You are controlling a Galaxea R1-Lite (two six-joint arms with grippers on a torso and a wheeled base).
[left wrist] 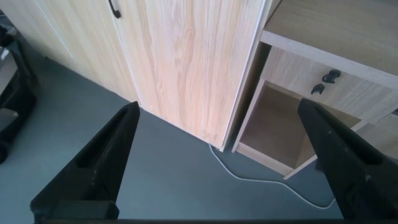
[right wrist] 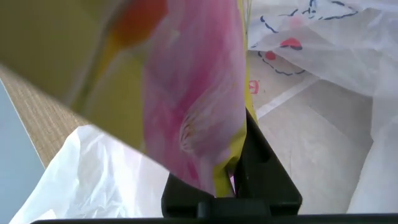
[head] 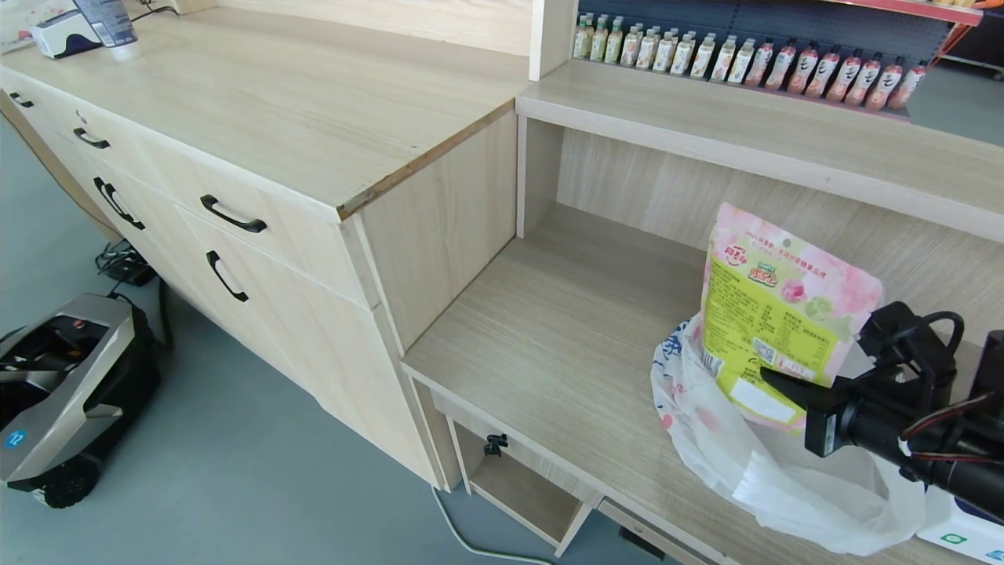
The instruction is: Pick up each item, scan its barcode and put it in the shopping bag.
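Counter (head: 565,329) | pouch (head: 773,306) (right jaws pinching it) over open shopping bag (head: 706,439) | left jaws spread

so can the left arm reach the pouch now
Probably not: the left gripper hangs low over the floor by the cabinet, while the right gripper holds the pouch over the shopping bag.

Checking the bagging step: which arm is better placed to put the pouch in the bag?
Right: right gripper clamps the pouch above the shopping bag; left gripper hangs open over floor.
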